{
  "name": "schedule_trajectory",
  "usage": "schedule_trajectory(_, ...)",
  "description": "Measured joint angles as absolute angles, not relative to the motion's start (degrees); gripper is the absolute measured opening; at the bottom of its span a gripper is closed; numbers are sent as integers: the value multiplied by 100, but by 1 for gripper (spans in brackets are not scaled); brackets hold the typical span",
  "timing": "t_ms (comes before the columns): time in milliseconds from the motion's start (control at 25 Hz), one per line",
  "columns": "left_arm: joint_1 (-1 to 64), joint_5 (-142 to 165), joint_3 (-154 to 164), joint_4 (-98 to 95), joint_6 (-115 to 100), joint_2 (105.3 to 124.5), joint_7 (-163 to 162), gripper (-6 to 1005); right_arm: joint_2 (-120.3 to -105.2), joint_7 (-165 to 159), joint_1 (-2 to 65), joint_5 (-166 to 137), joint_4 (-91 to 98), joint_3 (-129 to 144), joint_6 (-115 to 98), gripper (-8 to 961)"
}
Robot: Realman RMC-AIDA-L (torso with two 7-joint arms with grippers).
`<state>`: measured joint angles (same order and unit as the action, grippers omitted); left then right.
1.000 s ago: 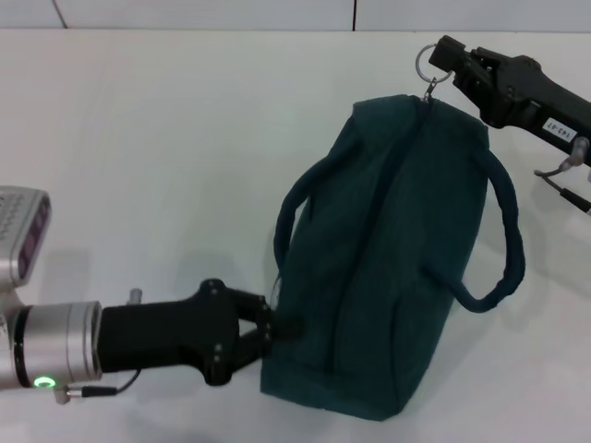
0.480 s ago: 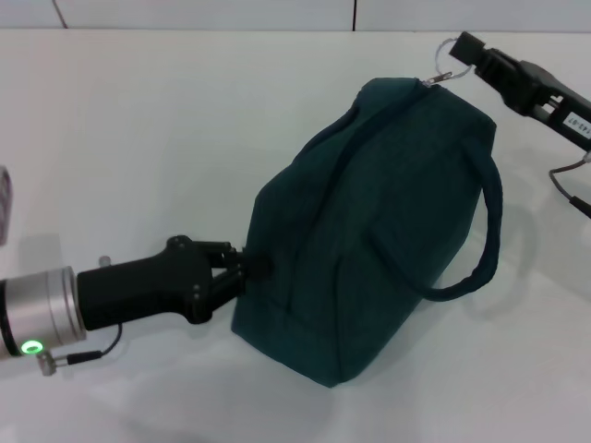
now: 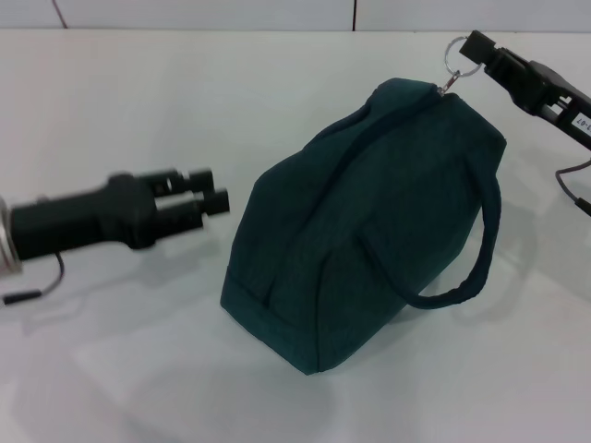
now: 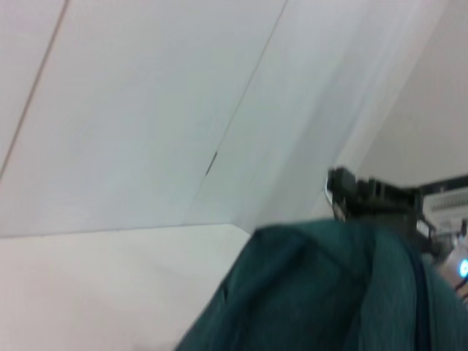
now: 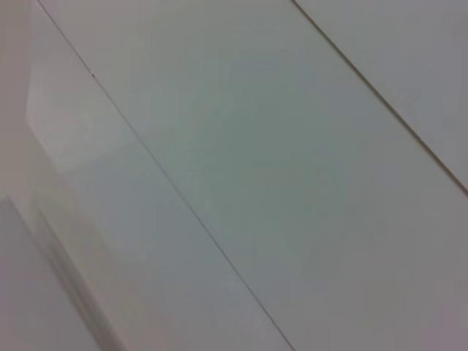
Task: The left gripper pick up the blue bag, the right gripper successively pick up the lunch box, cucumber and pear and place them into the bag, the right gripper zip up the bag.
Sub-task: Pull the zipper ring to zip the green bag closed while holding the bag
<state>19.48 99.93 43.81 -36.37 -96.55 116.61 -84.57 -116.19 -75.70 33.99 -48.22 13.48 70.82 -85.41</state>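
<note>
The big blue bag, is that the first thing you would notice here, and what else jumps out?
Yes, the blue bag fills the middle of the white table, zipped shut, one loop handle hanging off its right side. The right gripper pinches the ring zipper pull at the bag's far end. The left gripper hangs open just left of the bag, not touching it.

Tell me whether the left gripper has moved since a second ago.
Yes. The left gripper has let go of the blue bag and drawn back toward the robot's left, leaving bare table between them.
</note>
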Motion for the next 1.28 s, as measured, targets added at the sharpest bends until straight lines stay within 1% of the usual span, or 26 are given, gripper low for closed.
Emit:
schedule_trajectory(40,2011,9944,4381,-4250,-9772,11615,-9119,279,-11619,-7570,3399,-4822,1348,7082,-8541,40)
schedule_trajectory(160,2046,9945,4394,-4513,-9805,11610,-9379,456,-11618,-7570,3424,-4798,1348,7110,-8542,40)
schedule_trajectory(200,2222,9973,4441,-5343,-9923,11608,-10154,515,-11619,-7570,3431,-4798,1348,7119,-8532,40)
schedule_trajectory(280,2366,10028,4535,-5928,-10025,11634,-10604,632,-11619,-7567,3432,-4798,1349,7121,-8517,41)
schedule_trajectory(320,2452,10098,4708,-6415,-10063,11666,-10974,691,-11619,-7565,3432,-4798,1350,7118,-8509,41)
schedule_trajectory(360,2484,10131,4791,-6612,-10062,11682,-11102,725,-11619,-7561,3433,-4798,1350,7109,-8499,41)
schedule_trajectory(520,2670,10582,5391,-7911,-9937,11925,-12043,859,-11619,-7541,3436,-4797,1353,7077,-8441,41)
schedule_trajectory(560,2695,10674,5594,-8187,-9832,11957,-12329,893,-11619,-7539,3438,-4796,1356,7075,-8421,41)
schedule_trajectory(800,2863,11153,6519,-8958,-9162,11943,-13651,873,-11619,-7536,3434,-4788,1374,7074,-8370,42)
schedule_trajectory(1280,3078,12013,7607,-9007,-8592,11959,-14191,832,-11619,-7530,3474,-4780,1366,7091,-8364,43)
